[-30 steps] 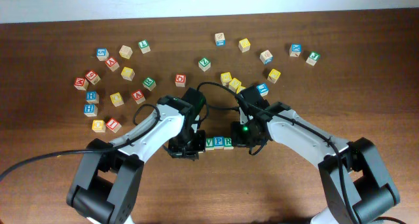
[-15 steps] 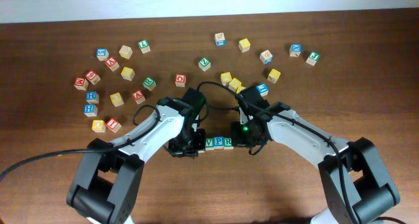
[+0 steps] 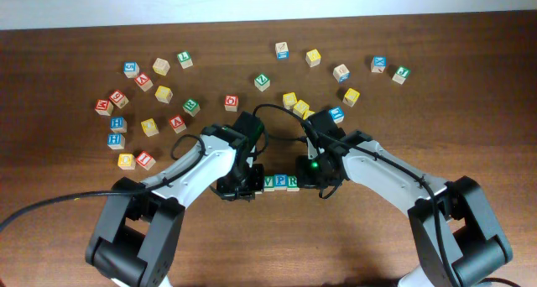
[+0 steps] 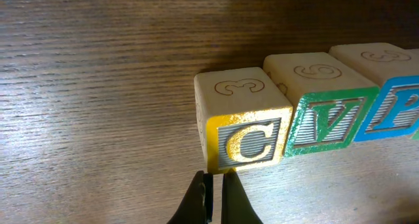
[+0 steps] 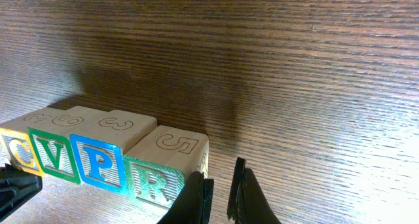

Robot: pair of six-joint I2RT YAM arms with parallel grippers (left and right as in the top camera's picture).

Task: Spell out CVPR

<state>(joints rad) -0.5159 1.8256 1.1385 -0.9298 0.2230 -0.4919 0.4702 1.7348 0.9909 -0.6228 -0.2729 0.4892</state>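
Four letter blocks stand in a touching row on the wooden table: yellow C [image 4: 245, 142], green V [image 4: 327, 122], blue P [image 4: 399, 109] and green R [image 5: 157, 178]. In the overhead view V [image 3: 268, 183], P [image 3: 280, 183] and R [image 3: 292, 183] show, while C is mostly hidden under the left wrist. My left gripper [image 4: 215, 198] is shut and empty, its tips at the C block's lower left corner. My right gripper [image 5: 221, 198] is shut and empty, right beside the R block's outer end. In the overhead view the left gripper [image 3: 246, 189] and the right gripper [image 3: 307, 183] flank the row.
Several loose letter blocks lie scattered across the far half of the table, a cluster at far left [image 3: 134, 111] and others at far right [image 3: 369, 73]. A few yellow and blue blocks [image 3: 298, 106] sit just behind the right arm.
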